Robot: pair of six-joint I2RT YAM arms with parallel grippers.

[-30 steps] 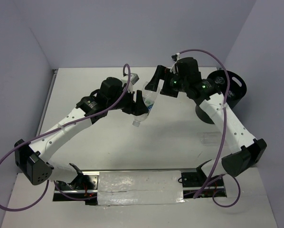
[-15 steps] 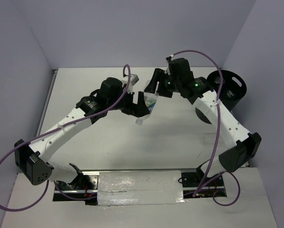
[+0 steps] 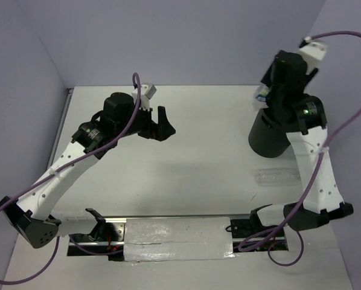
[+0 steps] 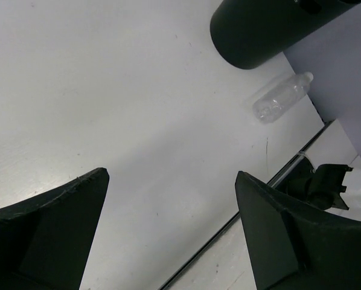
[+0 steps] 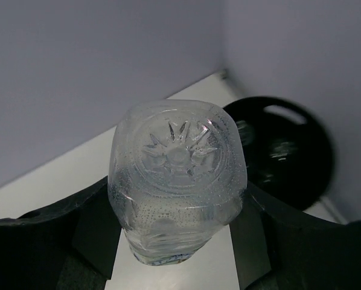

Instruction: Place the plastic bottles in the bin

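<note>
Bottle with the blue label [image 5: 177,163] has changed hands. A second ago both arms met over the middle of the surface [image 3: 198,175] with this bottle between them. Now the right pincer [image 5: 175,232] alone is clamped on it, one finger on each side, and has carried it up and across to the bin [image 3: 268,136].

The left pincer [image 3: 166,122] has let go. Its jaws stand wide apart with nothing between them, and its arm has drawn back toward the left half of the surface.

In the right wrist view the bin's dark mouth lies below and to one side of the bottle. My judgement is that the drop is close, but the bottle may need a small shift to sit squarely over the opening.

A second bottle [image 3: 277,176] lies on its side on the surface just near the bin, on the side facing the arm bases, and it has not moved since the earlier frames. That one is left to do. Faint glints show inside the bin, but I cannot tell whether they are a bottle.
</note>
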